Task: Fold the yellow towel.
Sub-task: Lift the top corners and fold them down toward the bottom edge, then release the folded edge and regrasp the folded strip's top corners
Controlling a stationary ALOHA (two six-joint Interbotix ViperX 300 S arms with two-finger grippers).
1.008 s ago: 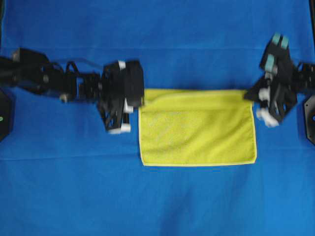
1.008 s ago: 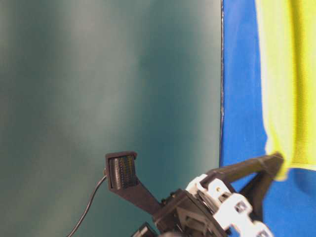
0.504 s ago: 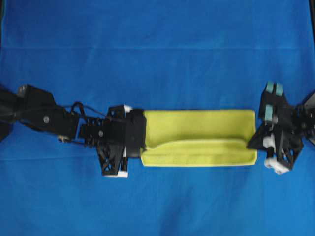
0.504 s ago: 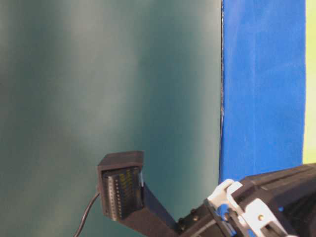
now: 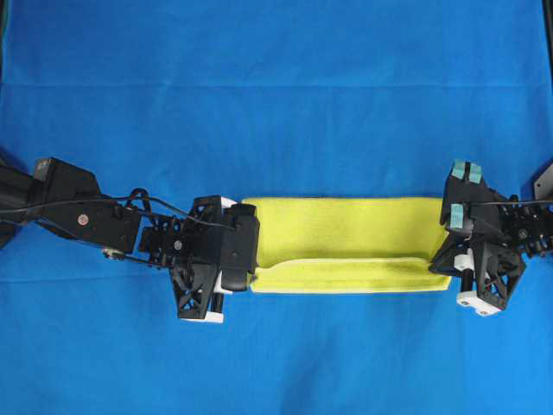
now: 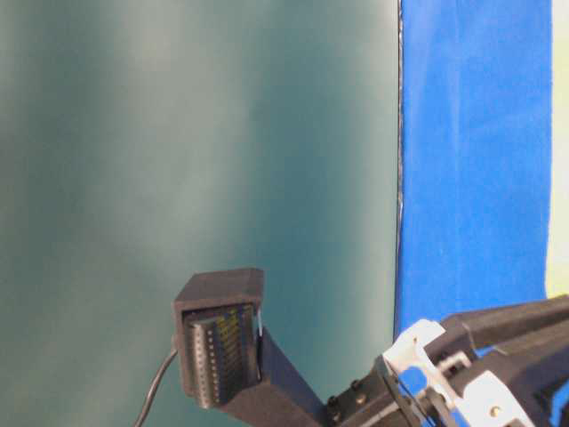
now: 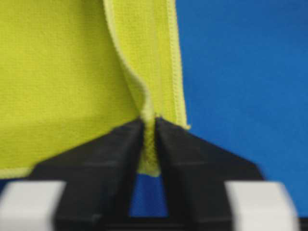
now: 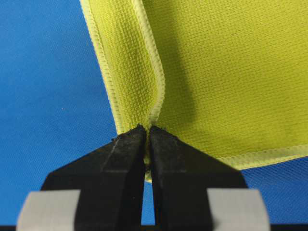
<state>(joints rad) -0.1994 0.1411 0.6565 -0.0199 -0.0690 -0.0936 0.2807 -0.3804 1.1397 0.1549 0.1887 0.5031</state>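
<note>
- On the blue tabletop (image 5: 276,86), the yellow towel (image 5: 346,229) lies as a long narrow band between the two arms, its upper layer brought down almost onto the near hem.
- The left claw (image 7: 149,144) sits at the band's left end; a tab of hem lies in the narrow gap between its jaws, which look slightly parted. Whether they pinch or have let go, I cannot tell.
- The right claw (image 8: 147,144) is clamped on the towel's right-hand corner, jaws pressed together on the hem.
- To finish this fold well, I judge both corners should be set flush on the lower hem, then released together and the claws drawn straight outward, so the layer does not drag or bunch.
</note>
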